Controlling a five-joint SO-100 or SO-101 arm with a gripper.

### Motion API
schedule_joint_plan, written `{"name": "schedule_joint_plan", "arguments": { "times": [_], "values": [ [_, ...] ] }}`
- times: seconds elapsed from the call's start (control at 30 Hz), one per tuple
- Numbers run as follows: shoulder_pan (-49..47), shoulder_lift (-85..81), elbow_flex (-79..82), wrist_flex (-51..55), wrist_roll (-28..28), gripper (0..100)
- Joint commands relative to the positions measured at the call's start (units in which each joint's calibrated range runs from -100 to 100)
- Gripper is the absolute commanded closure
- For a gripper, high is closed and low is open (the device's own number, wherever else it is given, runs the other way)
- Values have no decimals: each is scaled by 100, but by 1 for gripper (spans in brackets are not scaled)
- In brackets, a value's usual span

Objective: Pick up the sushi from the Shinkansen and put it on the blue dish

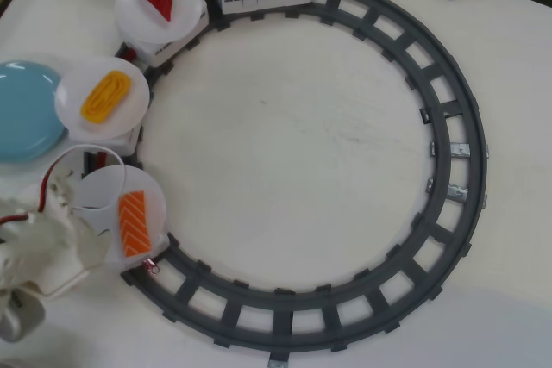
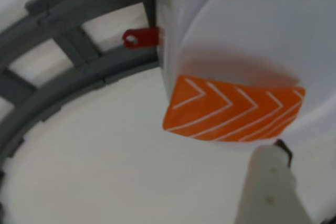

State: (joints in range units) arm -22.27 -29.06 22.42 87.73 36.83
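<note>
Overhead, white tabletop (image 1: 285, 152) – grey ring track (image 1: 448, 118), sushi (image 1: 134, 223) on rear plate, jaws' (image 1: 82, 213) spread unclear.

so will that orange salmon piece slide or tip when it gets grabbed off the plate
The sushi looks like a stiff, flat moulded slab, so it probably won't flop or roll. Its glossy surface on the smooth white plate suggests it may skid if nudged. It overhangs the plate edge in the wrist view, so a push could drop it.

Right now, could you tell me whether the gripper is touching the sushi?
Cannot tell. In the wrist view one gripper finger ends right at the edge of the sushi, with no plain gap or contact. In the overhead view the arm is beside it, but contact is unclear.
</note>
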Motion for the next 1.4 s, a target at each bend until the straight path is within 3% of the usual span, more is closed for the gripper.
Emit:
{"name": "schedule_joint_plan", "arguments": {
  "times": [0.0,0.17,0.6,1.1,1.37],
  "values": [
    [106,65,-375,488,1034,69],
    [220,911,-1060,989,1568,69],
    [35,3217,-3251,1091,1756,69],
    [-202,4445,-4252,1015,1719,69],
    [-493,4718,-4352,709,1521,88]
  ]
}}
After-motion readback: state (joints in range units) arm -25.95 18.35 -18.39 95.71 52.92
